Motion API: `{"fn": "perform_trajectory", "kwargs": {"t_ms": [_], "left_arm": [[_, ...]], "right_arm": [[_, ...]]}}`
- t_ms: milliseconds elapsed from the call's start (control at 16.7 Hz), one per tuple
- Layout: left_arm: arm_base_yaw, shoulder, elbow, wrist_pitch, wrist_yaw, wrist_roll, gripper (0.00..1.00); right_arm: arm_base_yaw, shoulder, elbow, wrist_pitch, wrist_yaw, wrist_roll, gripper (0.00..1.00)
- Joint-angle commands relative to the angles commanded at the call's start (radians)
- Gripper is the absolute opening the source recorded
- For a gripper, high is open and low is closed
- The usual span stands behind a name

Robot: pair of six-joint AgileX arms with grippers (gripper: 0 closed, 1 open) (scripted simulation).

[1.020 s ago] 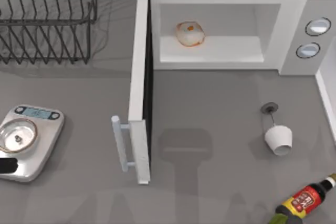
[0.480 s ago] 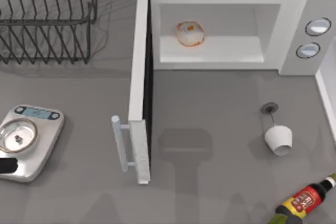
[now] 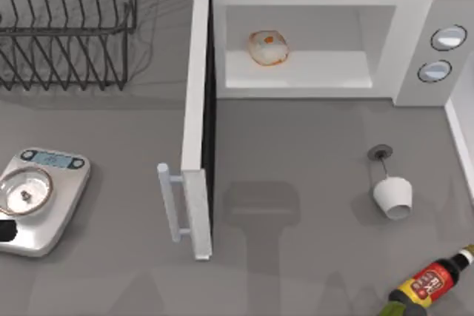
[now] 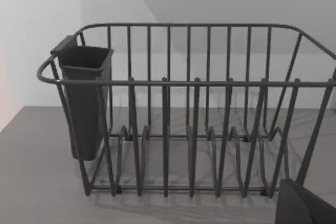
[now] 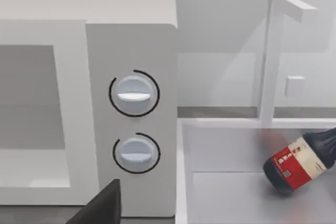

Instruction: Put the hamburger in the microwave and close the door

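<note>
The hamburger sits inside the microwave, on the cavity floor toward its left side. The door stands wide open, swung out toward the table's front, with its white bar handle facing left. Neither gripper touches the hamburger, the microwave or the door. A dark tip of my left gripper pokes in at the far left edge, beside the scale, and a dark corner of it appears in the left wrist view. The right wrist view faces the microwave's dial panel, with a dark piece of my right gripper low in it.
A wire dish rack stands at the back left. A kitchen scale lies at the left. A white cup lies tipped at the right, a sauce bottle at the front right. A white-walled basin adjoins the microwave.
The dark tip of my left gripper has slid farther left, toward the table's edge. The hamburger and the door have not moved.
</note>
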State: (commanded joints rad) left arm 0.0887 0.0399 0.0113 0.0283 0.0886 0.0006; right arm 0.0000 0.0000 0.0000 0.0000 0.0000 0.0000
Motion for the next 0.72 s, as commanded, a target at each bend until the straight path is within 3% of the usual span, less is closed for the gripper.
{"fn": "perform_trajectory", "kwargs": {"t_ms": [720], "left_arm": [[0.262,0.118,0.034,0.084,0.262,0.002,0.0]], "right_arm": [[0.0,0.0,0.0,0.0,0.0,0.0,1.0]]}}
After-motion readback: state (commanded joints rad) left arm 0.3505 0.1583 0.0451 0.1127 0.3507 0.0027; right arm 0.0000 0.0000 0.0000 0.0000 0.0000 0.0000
